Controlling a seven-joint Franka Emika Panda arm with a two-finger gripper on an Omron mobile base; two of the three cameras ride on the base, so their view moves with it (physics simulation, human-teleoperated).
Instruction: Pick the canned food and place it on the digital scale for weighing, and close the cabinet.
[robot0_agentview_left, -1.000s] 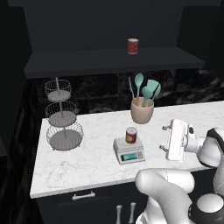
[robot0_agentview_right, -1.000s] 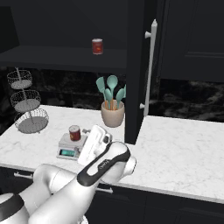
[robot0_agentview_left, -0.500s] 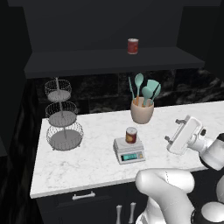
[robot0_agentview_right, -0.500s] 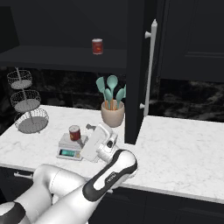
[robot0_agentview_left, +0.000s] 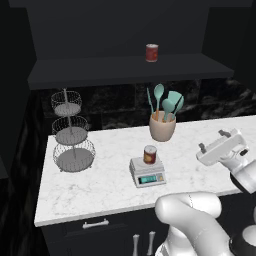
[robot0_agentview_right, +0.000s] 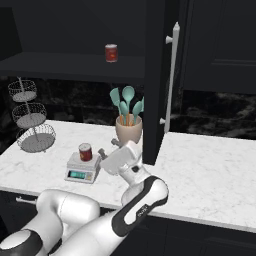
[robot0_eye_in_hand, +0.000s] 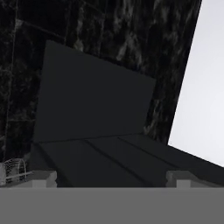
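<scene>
The canned food (robot0_agentview_left: 150, 154) stands on the digital scale (robot0_agentview_left: 147, 173) on the marble tabletop (robot0_agentview_left: 100, 185), so the weighing step looks done. The claw (robot0_agentview_left: 220, 144) hovers spread and empty; the cabinet door (robot0_agentview_right: 156, 80) remains open.

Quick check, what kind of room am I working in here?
A kitchen, by the look of it: a marble counter with a utensil crock, a scale holding a can, and a black wall cabinet above with its door open.
</scene>
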